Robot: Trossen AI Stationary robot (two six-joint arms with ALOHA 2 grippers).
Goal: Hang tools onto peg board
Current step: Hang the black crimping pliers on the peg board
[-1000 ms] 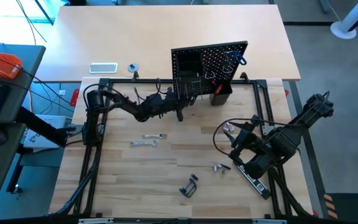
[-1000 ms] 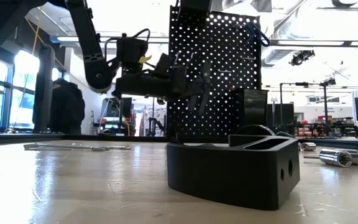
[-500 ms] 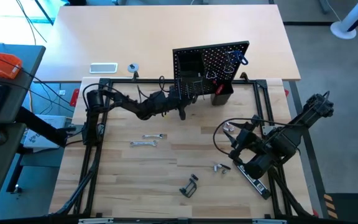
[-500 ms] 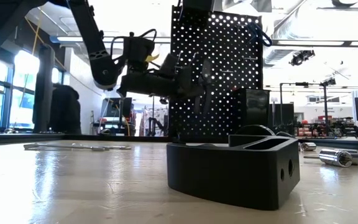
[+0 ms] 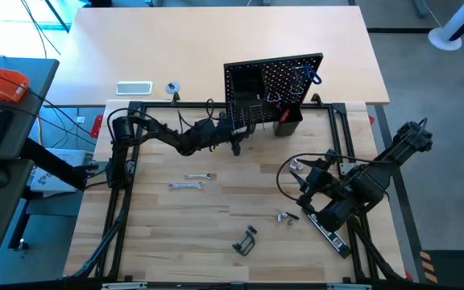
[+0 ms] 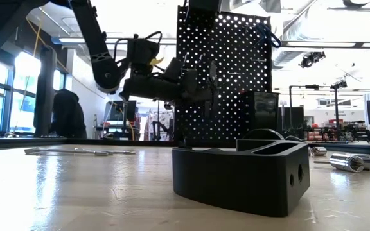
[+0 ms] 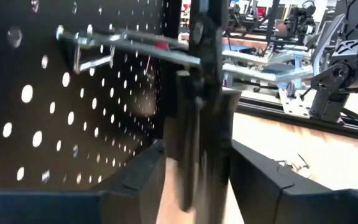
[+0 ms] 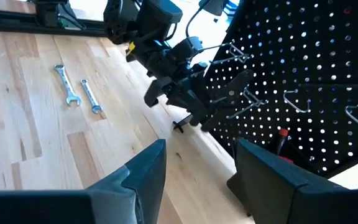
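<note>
The peg board (image 5: pixel 272 80) stands upright at the table's far edge. My left gripper (image 5: pixel 234 137) is at its left part, open. Its fingers stand on either side of a black tool (image 7: pixel 201 124), which hangs by its top from a metal hook (image 7: pixel 135 46) on the board (image 6: pixel 236 58). A pair of blue-handled scissors hangs at the board's upper right, and a red-handled screwdriver (image 5: pixel 283 115) stands in the small black bin (image 5: pixel 288 126). My right gripper (image 8: pixel 201 149) waits open over the table's right half (image 5: pixel 303 176), with nothing between its fingers.
Two silver wrenches (image 5: pixel 192 181) lie left of centre. A black clamp (image 5: pixel 246 240) and a small silver piece (image 5: pixel 287 216) lie near the front. A black striped bar (image 5: pixel 329 229) lies under the right arm. A white flat rectangle (image 5: pixel 134 88) and a tape roll (image 5: pixel 172 88) sit behind the frame.
My left gripper has stayed at the peg board. The black tool between its fingers has turned from tilted to upright against the board.
</note>
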